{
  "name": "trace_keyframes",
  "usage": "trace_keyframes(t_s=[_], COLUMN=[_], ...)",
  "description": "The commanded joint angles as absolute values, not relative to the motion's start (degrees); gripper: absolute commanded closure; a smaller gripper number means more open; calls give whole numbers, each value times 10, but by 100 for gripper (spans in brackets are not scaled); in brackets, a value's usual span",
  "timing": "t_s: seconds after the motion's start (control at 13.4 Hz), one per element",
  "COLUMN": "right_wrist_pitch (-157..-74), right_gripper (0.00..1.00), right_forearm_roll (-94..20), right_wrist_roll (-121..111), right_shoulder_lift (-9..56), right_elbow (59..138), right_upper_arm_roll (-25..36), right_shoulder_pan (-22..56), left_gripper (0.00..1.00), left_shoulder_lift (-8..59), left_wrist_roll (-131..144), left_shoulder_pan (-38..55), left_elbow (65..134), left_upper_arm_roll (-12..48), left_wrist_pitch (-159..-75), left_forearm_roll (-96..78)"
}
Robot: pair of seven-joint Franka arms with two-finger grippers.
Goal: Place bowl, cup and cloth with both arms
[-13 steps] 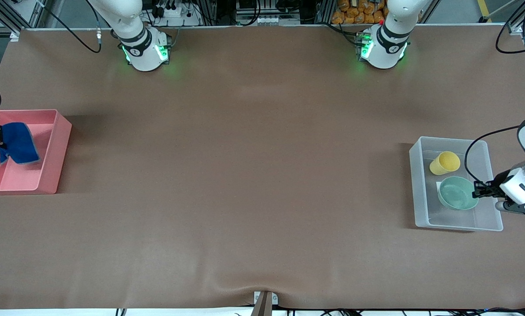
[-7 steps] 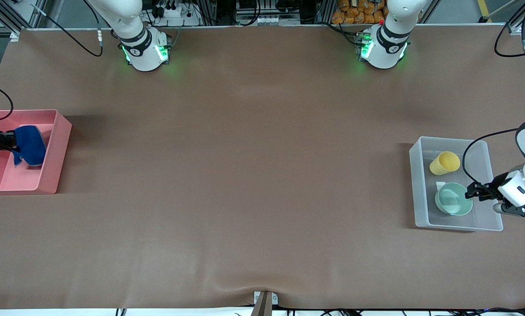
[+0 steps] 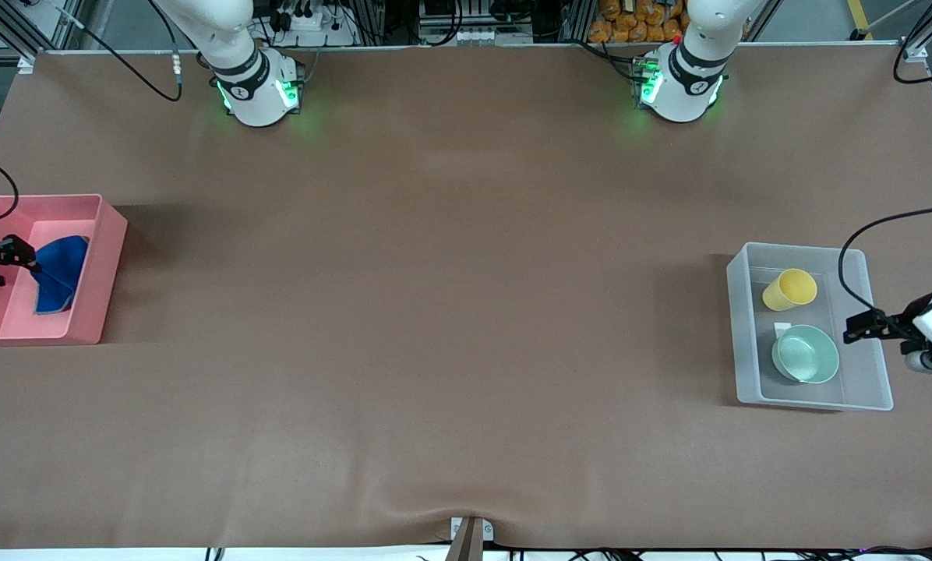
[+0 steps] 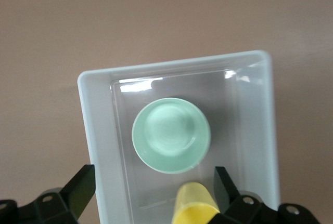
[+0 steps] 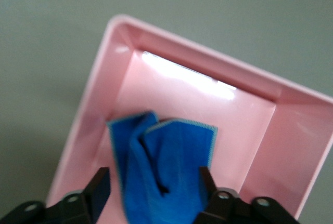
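The mint-green bowl [image 3: 806, 353] sits upright in the clear bin [image 3: 746, 327], with the yellow cup [image 3: 789, 289] standing upright beside it, farther from the front camera. My left gripper [image 3: 856, 327] hangs open over the bin's rim at the left arm's end and holds nothing. In the left wrist view the bowl [image 4: 170, 134] and cup [image 4: 195, 206] show between the spread fingers [image 4: 80, 187]. The blue cloth [image 3: 57, 273] lies crumpled in the pink bin [image 3: 96, 265]. My right gripper [image 3: 18, 253] is open just above it. The right wrist view shows the cloth [image 5: 164, 172] under the parted gripper [image 5: 152, 190].
The pink bin [image 5: 197, 63] stands at the right arm's end of the brown table, the clear bin [image 4: 86, 125] at the left arm's end. Both arm bases [image 3: 259, 89] stand along the table's edge farthest from the front camera.
Both grippers have opened. The bowl has come down into the clear bin and the left gripper has drawn back from it. The cloth has dropped from the right gripper into the pink bin.
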State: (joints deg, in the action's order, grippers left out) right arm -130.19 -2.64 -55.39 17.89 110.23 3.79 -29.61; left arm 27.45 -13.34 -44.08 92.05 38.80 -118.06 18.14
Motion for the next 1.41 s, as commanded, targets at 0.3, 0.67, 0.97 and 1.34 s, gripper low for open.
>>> trace_keyframes(t_s=[0.3, 0.67, 0.97, 1.34], right_wrist_pitch=[-1144, -953, -829, -756], right_gripper=[0, 0, 0, 0], right_forearm_roll=[-28, -28, -34, -28], right_wrist_roll=[-284, -73, 49, 54], right_shoulder_lift=[56, 8, 8, -2], right_elbow=[1089, 1014, 912, 844], right_upper_arm_roll=[40, 38, 33, 29], right_shoulder_pan=[-161, -62, -20, -5], left_gripper=[0, 0, 0, 0], left_shoulder_lift=[111, 80, 80, 33], left_wrist_roll=[-46, -32, -32, 42], left_shoulder_pan=[-441, -442, -434, -202], left_elbow=[935, 876, 846, 855], left_upper_arm_roll=[423, 455, 449, 221], left_wrist_pitch=[-1090, -1015, -986, -932], left_forearm_roll=[91, 90, 36, 0])
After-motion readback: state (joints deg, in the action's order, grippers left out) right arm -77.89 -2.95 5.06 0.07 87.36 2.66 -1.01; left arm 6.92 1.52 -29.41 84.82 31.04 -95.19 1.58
